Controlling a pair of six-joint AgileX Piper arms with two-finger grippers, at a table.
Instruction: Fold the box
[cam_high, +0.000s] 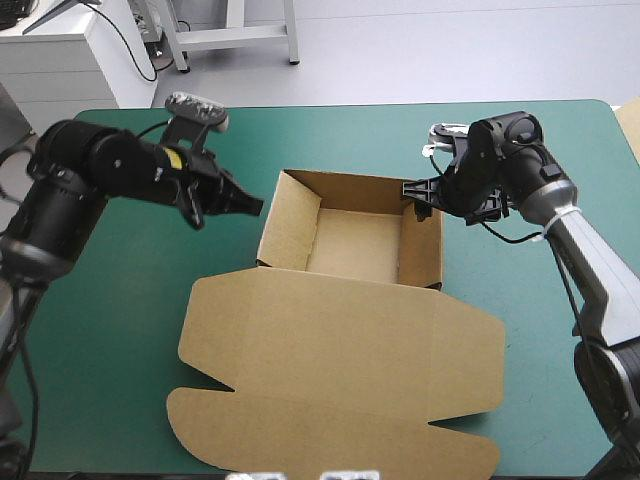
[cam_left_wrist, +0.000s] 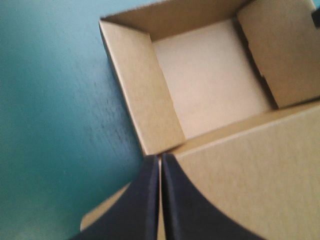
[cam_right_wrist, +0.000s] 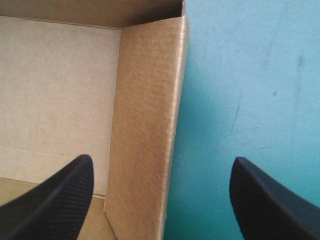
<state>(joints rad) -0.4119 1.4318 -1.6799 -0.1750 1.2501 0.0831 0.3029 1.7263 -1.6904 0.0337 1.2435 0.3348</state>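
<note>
Left jaws pressed together, empty, beside the box (cam_high: 355, 245); right jaws wide apart astride its right wall (cam_right_wrist: 145, 125).

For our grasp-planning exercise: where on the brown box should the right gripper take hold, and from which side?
Probably the top edge of the right wall, from above. The box is an open tray; that thin wall stands upright, and the open right gripper straddles it, one finger inside, one over the teal-green cover.

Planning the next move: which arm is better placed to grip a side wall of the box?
Right, probably. The right gripper is open astride the right wall of the box, one finger inside, one over the cover. The left gripper is shut, outside the left wall.
</note>
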